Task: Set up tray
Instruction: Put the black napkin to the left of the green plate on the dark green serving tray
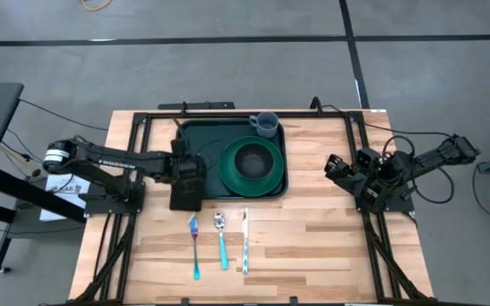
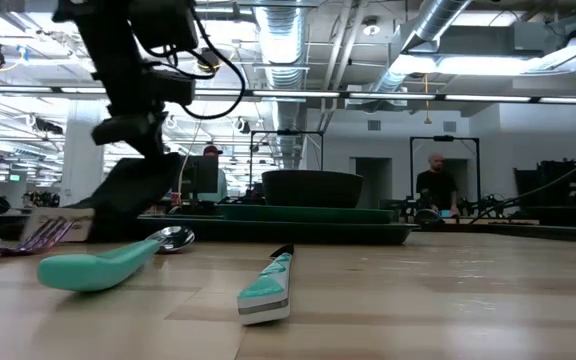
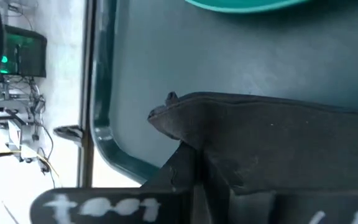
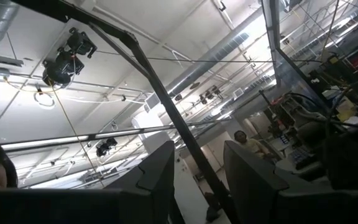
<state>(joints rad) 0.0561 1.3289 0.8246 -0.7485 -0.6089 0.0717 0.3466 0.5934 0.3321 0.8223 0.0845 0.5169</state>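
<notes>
The dark green tray [image 1: 196, 140] lies at the table's far middle. It carries a round green plate [image 1: 228, 174] with a dark bowl [image 1: 252, 161] and a grey-blue mug [image 1: 264, 125]. My left gripper [image 1: 187, 170] is over the tray's near left corner, shut on a black napkin [image 1: 185, 197]. In the low view the napkin [image 2: 128, 200] hangs below the gripper [image 2: 133, 130]. My right gripper [image 4: 197, 174] is open and empty, pointing up at the ceiling, at the table's right side [image 1: 340, 167]. My left gripper pinches the black napkin by its upper end [image 3: 194, 158] between its two fingers, coming from above. The napkin hangs slanting below the fingers. Its lower end [image 2: 108, 222] reaches down to the table by the tray's near left corner. I cannot tell how many layers it holds.
A fork [image 1: 195, 246], a spoon [image 1: 221, 240] and a knife [image 1: 245, 240], all with teal handles, lie side by side on the wood in front of the tray. A black frame [image 1: 134, 127] borders the table. People show in the room beyond [image 2: 438, 185].
</notes>
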